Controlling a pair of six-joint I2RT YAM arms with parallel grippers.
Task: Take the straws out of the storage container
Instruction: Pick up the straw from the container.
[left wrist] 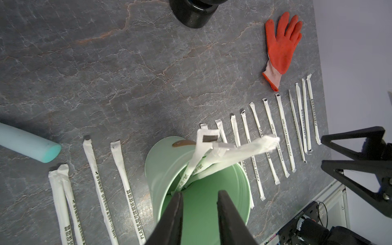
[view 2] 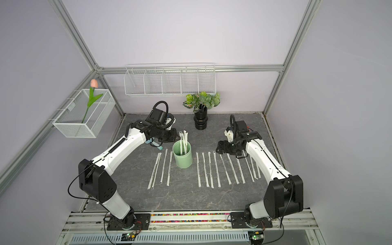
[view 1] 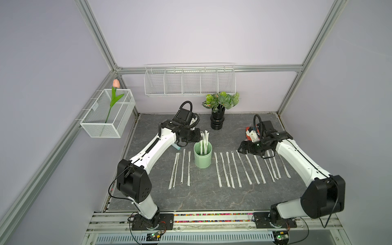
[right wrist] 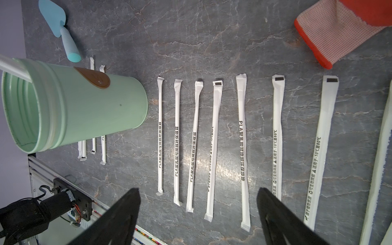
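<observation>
left gripper (left wrist: 200, 193) slightly parted, empty, above storage container (left wrist: 161, 169) | straws (left wrist: 233, 151): few inside, others flat left and right | right gripper (right wrist: 198, 191) spread wide, empty

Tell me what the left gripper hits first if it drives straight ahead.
Most likely the straws leaning in the storage container: they stand right ahead of the left gripper, though depth is unclear and the container's rim may come first.
</observation>
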